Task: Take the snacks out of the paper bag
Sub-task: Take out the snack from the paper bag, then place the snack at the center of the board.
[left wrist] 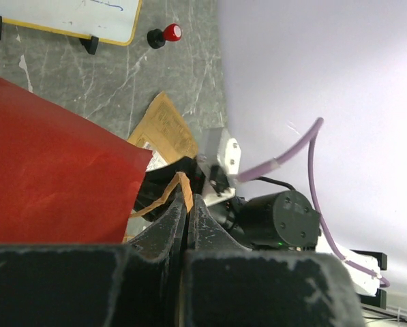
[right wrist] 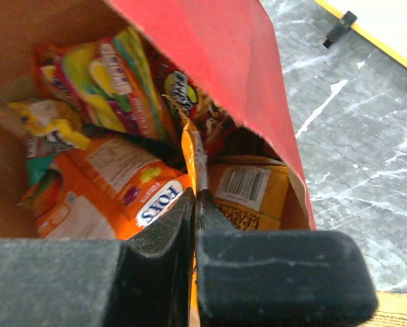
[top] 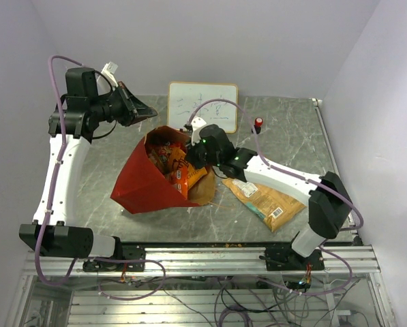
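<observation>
The red paper bag (top: 145,184) lies tipped on the table, its mouth open toward the right, with several snacks (top: 170,161) inside. My left gripper (top: 147,109) is raised behind the bag and shut on the bag's string handle (left wrist: 183,185); the red wall (left wrist: 53,170) fills the left of that view. My right gripper (top: 191,155) is inside the bag mouth, shut on the edge of an orange packet (right wrist: 195,151). Beside it lie an orange Fox's packet (right wrist: 114,184), a yellow packet with a barcode (right wrist: 247,191) and a multicoloured packet (right wrist: 114,82).
A yellow-brown packet (top: 266,201) lies on the table to the right of the bag, under my right arm. A whiteboard (top: 203,102) stands at the back, with a small red-capped bottle (top: 258,123) to its right. Walls close in the sides.
</observation>
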